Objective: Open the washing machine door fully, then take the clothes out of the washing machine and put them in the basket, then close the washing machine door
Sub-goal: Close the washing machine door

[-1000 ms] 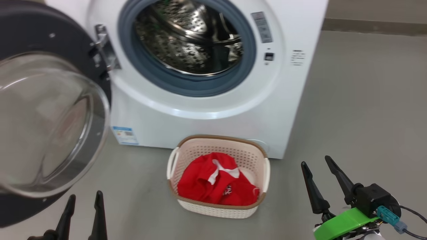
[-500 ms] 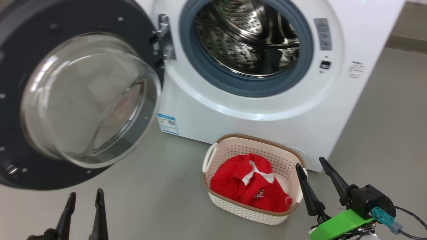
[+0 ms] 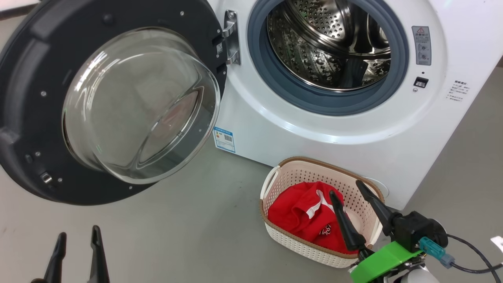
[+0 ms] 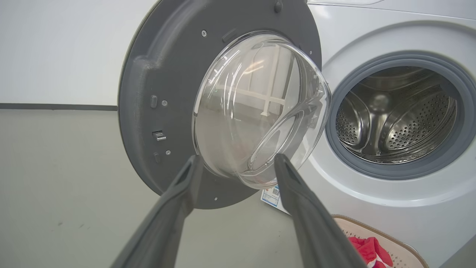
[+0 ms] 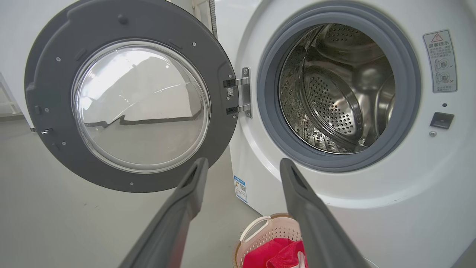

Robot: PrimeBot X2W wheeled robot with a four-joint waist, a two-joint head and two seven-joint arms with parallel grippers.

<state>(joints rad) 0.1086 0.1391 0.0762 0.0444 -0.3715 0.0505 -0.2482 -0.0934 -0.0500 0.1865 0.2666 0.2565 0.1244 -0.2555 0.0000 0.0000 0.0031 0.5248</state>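
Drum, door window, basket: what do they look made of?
Drum: probably stainless steel, shiny; it mirrors light and is punched with small holes.
Door window: clear glass or perhaps hard plastic, glossy; you see through it and it carries bright reflections.
Basket: likely plastic, matt cream with a brown rim band; moulded walls with rows of regular holes.

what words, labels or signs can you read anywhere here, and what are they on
"温馨提示", as best it reads, under a red warning triangle: grey sticker on the washer, right of the drum; its smaller print is too small to read.
Blue label, low on the washer front: square code, words too small.
Printed lines, washer's right edge: too small.
Code sticker on the door: too small.
White print on the clothes: blurred.
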